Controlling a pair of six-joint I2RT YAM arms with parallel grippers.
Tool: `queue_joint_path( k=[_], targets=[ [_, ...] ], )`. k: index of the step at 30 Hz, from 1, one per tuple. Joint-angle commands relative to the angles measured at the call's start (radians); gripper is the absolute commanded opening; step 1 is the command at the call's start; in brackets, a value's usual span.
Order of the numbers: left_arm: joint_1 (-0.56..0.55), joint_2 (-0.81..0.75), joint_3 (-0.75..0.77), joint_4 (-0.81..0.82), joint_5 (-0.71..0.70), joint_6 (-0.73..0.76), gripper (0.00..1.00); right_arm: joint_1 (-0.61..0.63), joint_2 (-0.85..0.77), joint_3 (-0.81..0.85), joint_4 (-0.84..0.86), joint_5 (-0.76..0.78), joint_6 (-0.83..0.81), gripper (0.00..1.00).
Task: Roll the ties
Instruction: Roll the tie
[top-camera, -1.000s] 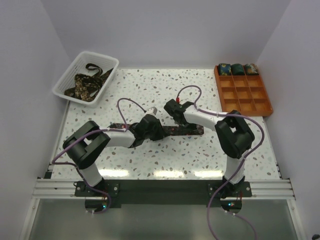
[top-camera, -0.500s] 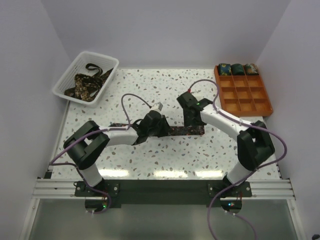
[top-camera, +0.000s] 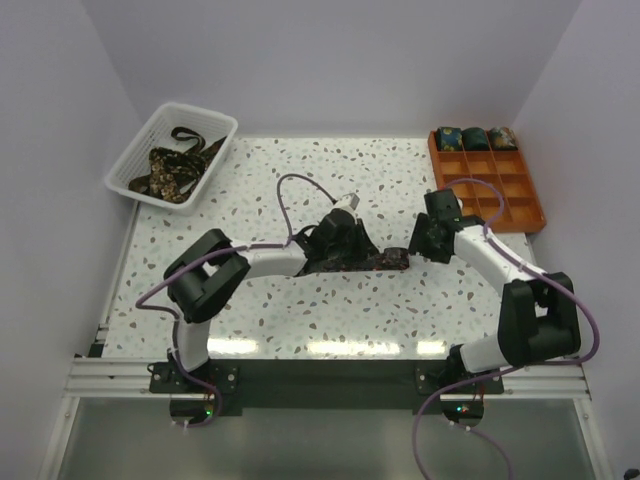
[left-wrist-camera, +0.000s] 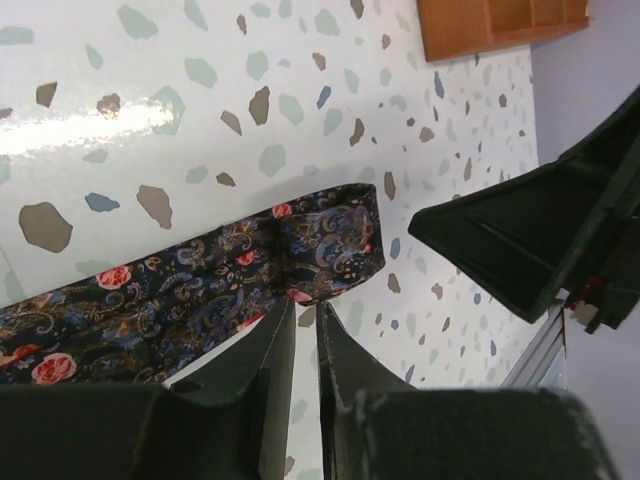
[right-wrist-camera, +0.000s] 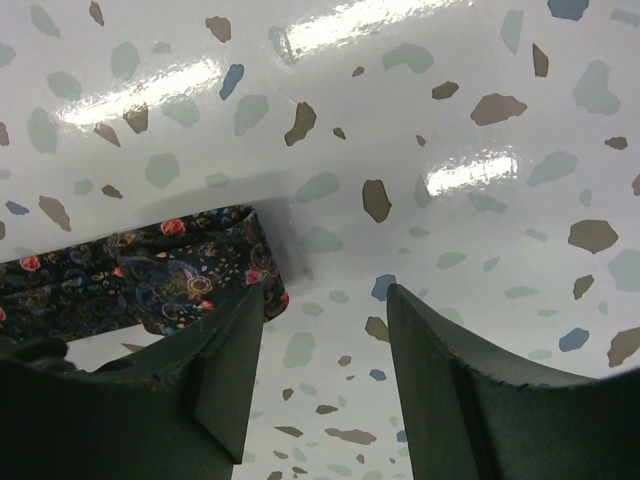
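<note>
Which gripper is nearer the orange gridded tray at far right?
Right. The right gripper sits just off the tray's near left corner; the left gripper is shut and empty above the dark floral fabric tie mid-table.

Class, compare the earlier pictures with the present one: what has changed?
The right gripper slid right along the tie, off its end, and now stands open beside it. The left gripper moved right along it too. The basket and tray stayed put.
</note>
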Motion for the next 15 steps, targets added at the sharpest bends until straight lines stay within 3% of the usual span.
queue_joint_path(
  k=[1,15],
  targets=[
    [-0.013,0.050,0.054,-0.012,0.017,-0.016,0.19,-0.032,0.009,-0.035,0.104,-0.093,0.000,0.55],
    [-0.045,0.146,0.145,-0.018,0.022,-0.032,0.18,-0.073,0.073,-0.092,0.167,-0.198,-0.013,0.51]
  ],
)
